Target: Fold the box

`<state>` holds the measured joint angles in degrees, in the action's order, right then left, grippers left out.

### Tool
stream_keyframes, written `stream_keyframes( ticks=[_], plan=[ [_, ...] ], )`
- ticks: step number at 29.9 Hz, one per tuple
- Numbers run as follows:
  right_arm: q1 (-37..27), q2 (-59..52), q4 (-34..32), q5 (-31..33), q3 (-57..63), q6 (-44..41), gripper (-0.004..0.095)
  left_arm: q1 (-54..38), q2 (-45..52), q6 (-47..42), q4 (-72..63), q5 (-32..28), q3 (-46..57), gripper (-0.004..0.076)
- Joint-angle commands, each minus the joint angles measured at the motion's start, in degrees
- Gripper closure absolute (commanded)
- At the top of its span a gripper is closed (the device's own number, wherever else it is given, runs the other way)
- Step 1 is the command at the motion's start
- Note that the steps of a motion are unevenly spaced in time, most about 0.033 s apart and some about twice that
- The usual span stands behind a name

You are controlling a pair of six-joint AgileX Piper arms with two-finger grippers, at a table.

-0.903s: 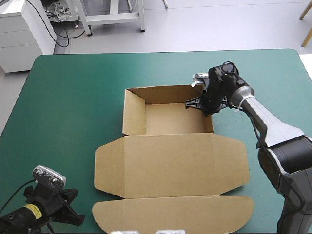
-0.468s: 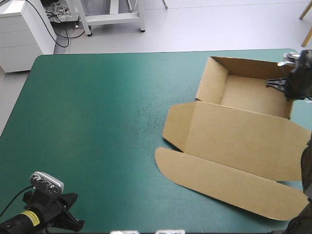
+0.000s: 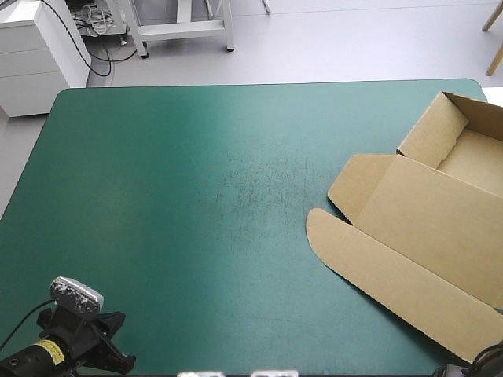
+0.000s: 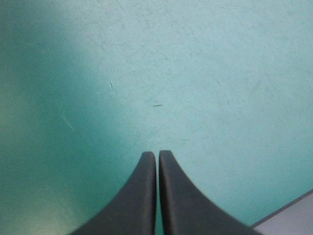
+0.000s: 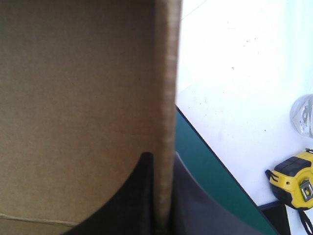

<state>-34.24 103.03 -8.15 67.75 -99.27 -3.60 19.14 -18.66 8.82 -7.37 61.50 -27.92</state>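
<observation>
Right now the brown cardboard box [image 3: 424,228] lies at the right side of the desk [image 3: 196,181], which has a teal-green cover. The box sits skewed to the desk's edges, and part of it runs out of the high view on the right. It is an open tray with its lid flat. The tray end, with its walls raised, sits toward the far right corner. The lid spreads from it toward the near side and ends in a long rounded flap that rests on the cover.

The right hand [image 5: 163,154] is out of the high view. Its own camera shows its two black fingers pinched almost together on an upright wall of the box, the board's edge standing between them and the tray's inner face to one side. Beyond that wall a strip of cover shows, then a white surface with a yellow tape measure [image 5: 291,183] on it.

The left hand [image 4: 157,152] is at the near left corner, well apart from the box, its fingers pressed together into one point above bare cover.
</observation>
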Motion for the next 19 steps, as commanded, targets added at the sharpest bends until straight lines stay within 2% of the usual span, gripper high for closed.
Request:
stream_keyframes(
  ticks=[1, 3, 8, 11, 19],
  plan=[
    [-0.48, -2.65, -0.37, -2.14, -1.93, 0.41, 0.0923, 0.26, -0.77, -0.41, -0.77, -2.8, -1.35, 0.0731],
    [-0.36, -2.65, -0.37, -2.04, -1.93, 0.98, 0.0888, 0.26, -0.77, -0.41, -0.77, -2.8, -1.35, 0.0731],
    [-0.36, -2.65, -0.37, -1.46, -1.93, 1.62, 0.066, 0.26, -0.77, -0.41, -0.77, -2.8, -1.32, 0.0731],
    [-0.36, -2.65, 0.46, -0.75, -1.93, 2.97, 0.0562, 0.26, -0.77, -0.41, -0.77, -2.8, -1.32, 0.0731],
    [-0.36, -4.67, 1.61, -0.75, -1.93, 5.67, 0.0546, 0.26, -0.77, -0.41, -0.77, -2.8, -1.32, 0.0731]
  ],
)
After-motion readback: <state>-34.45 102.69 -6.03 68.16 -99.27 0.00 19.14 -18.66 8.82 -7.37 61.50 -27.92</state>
